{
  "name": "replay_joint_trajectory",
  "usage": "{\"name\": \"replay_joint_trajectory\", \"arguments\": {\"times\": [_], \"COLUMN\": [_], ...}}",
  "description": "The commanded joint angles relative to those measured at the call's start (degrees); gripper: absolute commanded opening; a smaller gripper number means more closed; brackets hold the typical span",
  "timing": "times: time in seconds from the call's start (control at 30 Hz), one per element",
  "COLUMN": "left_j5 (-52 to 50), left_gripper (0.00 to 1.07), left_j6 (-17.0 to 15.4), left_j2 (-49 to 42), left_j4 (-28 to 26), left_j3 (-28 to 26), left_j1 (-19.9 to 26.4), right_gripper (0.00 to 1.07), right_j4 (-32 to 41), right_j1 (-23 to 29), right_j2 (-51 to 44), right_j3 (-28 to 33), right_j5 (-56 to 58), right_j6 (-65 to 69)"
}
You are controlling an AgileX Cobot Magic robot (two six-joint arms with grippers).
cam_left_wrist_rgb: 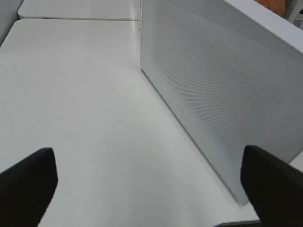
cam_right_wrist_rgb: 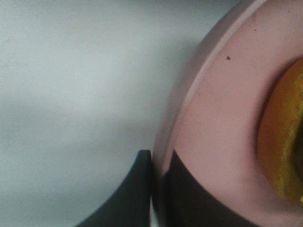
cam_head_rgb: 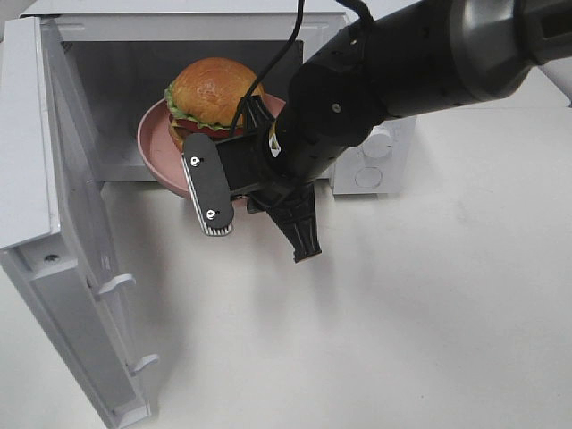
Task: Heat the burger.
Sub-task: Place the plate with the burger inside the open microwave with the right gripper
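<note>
Glossy domed burger (cam_head_rgb: 213,94) sits on a smooth round pink plate (cam_head_rgb: 152,147); right pincer (cam_right_wrist_rgb: 158,189) clamps its rim, left pincer (cam_left_wrist_rgb: 149,187) gapes wide.

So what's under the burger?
The burger sits on a pink plate, rim pinched by the shut right gripper, at the microwave mouth. The arm covers the plate's near edge; whether it touches the floor is hidden.
</note>
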Motion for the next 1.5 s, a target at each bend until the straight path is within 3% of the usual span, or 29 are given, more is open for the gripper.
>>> {"name": "replay_joint_trajectory", "arguments": {"times": [0.03,0.33,1.1,1.5], "left_j5": [-0.9,-0.9,-0.9,-0.9], "left_gripper": [0.98,0.98,0.98,0.98], "left_j6": [-0.4,-0.4,-0.4,-0.4], "left_j2": [-0.9,-0.9,-0.9,-0.9], "left_j4": [0.1,0.1,0.1,0.1], "left_j3": [0.1,0.1,0.1,0.1], "left_j1": [-0.3,-0.3,-0.3,-0.3], "right_gripper": [0.0,0.0,0.0,0.0], "right_j4": [-1.5,-4.8,-9.9,-10.3], "right_j1": [0.1,0.1,0.1,0.1], "right_j2": [1.1,5.4,19.4,24.5], "right_j3": [-3.0,-9.2,-33.4,-41.0], "right_j5": [-2.0,2.5,11.9,12.4], "right_j6": [1.0,6.4,13.2,12.1]}}
